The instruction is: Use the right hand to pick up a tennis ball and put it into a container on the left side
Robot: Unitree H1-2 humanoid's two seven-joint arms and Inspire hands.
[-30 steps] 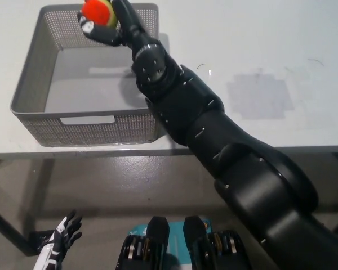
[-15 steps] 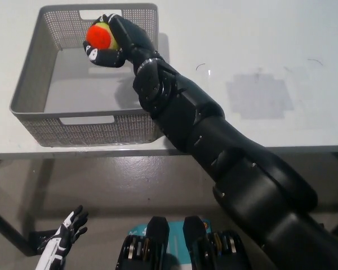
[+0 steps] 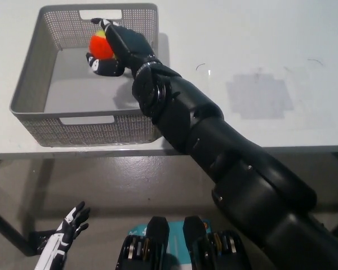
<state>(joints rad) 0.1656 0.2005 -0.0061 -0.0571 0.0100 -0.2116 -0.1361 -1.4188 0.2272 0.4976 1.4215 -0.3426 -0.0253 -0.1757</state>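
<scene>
My black right hand [image 3: 117, 49] reaches over the grey mesh basket [image 3: 29, 84] on the left of the white table. Its fingers are open around a red and yellow tennis ball [image 3: 101, 45], which sits above the basket's inside, toward its back right part. The black right arm runs diagonally from the bottom right up to the basket. My white left hand [image 3: 65, 236] hangs low at the bottom left, below the table's edge, with its fingers spread and nothing in it.
The white table [image 3: 242, 45] stretches to the right of the basket, with a darker grey patch [image 3: 259, 97] on it. The table's front edge [image 3: 73, 151] runs just below the basket. The floor shows beneath.
The right hand has lowered with the ball from the basket's far rim down into the space over the basket's inside. The left hand has barely shifted.
</scene>
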